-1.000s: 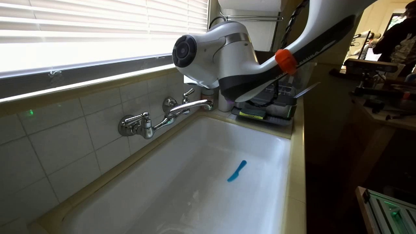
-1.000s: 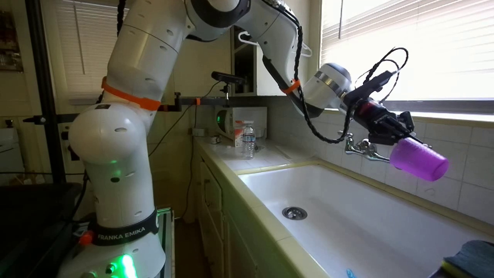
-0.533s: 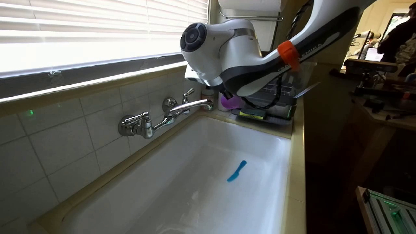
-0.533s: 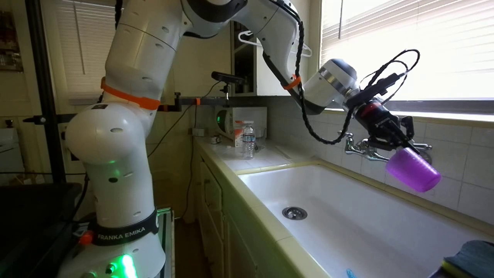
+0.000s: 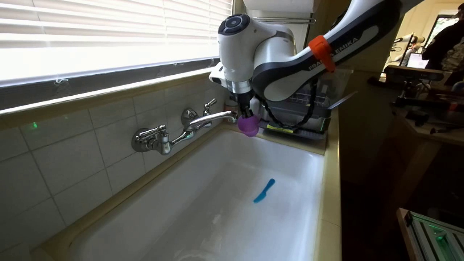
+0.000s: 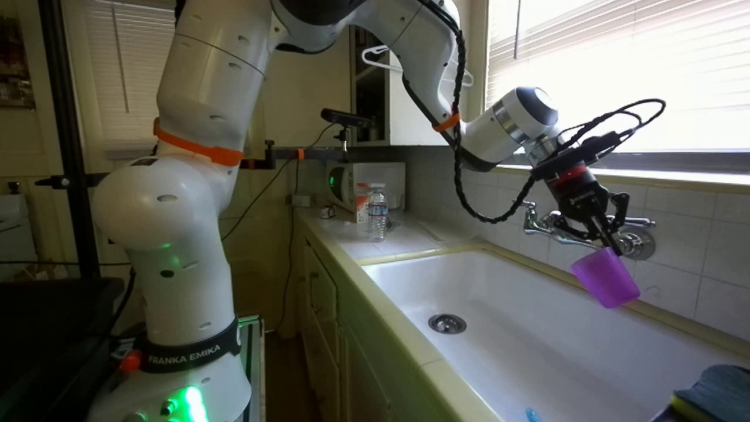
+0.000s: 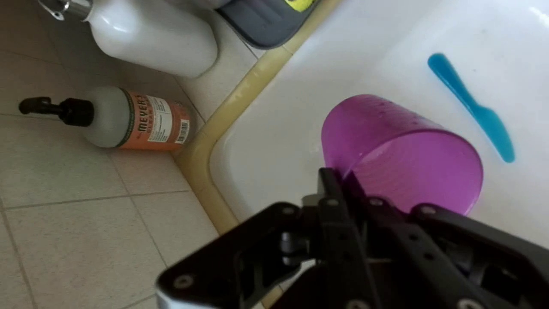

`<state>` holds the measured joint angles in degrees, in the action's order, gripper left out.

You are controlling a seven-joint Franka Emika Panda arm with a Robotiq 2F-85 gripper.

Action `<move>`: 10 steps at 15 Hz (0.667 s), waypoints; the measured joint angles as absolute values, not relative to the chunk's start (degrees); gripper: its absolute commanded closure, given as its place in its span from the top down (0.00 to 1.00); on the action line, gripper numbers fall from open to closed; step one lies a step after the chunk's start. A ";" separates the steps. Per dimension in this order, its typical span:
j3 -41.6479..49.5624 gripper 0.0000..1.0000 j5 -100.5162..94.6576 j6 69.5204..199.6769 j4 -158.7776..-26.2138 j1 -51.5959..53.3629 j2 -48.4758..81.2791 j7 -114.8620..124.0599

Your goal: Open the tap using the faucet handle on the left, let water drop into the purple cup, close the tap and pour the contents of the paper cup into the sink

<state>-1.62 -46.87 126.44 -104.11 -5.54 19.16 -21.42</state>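
Currently, the small purple tapered cup (image 7: 403, 156) is pinched at its rim by the black two-fingered gripper (image 7: 339, 176) and held tilted over the long white glossy sink (image 6: 515, 334), mouth higher than base. No stream is seen at the spout (image 5: 217, 116) of the shiny chrome wall-mounted tap (image 5: 190, 127), shown just beside the cup in an exterior view. Grasp done. Whether the tap has been worked or water collected can't be told; contents not made out. Emptying into the sink is judged as left.
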 measured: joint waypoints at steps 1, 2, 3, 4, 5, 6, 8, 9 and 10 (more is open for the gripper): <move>-1.34 0.01 -45.38 128.10 -104.59 -5.87 18.94 -21.40; -1.05 0.01 -43.93 129.61 -105.14 -6.14 18.68 -21.40; -0.75 0.01 -42.43 131.05 -105.73 -6.37 18.44 -21.40; -0.55 0.01 -40.87 132.40 -106.31 -6.59 18.23 -21.40; -0.40 0.01 -39.20 133.82 -107.03 -6.82 18.07 -21.48; -0.27 0.01 -37.62 135.24 -107.72 -7.02 18.05 -21.49; -0.01 0.01 -34.03 138.29 -109.41 -7.36 18.00 -21.63; 0.16 0.01 -32.34 139.56 -110.23 -7.52 17.99 -21.67; 0.40 0.01 -30.80 140.81 -111.05 -7.65 17.93 -21.69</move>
<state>0.40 -30.80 140.81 -111.05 -7.65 17.93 -21.69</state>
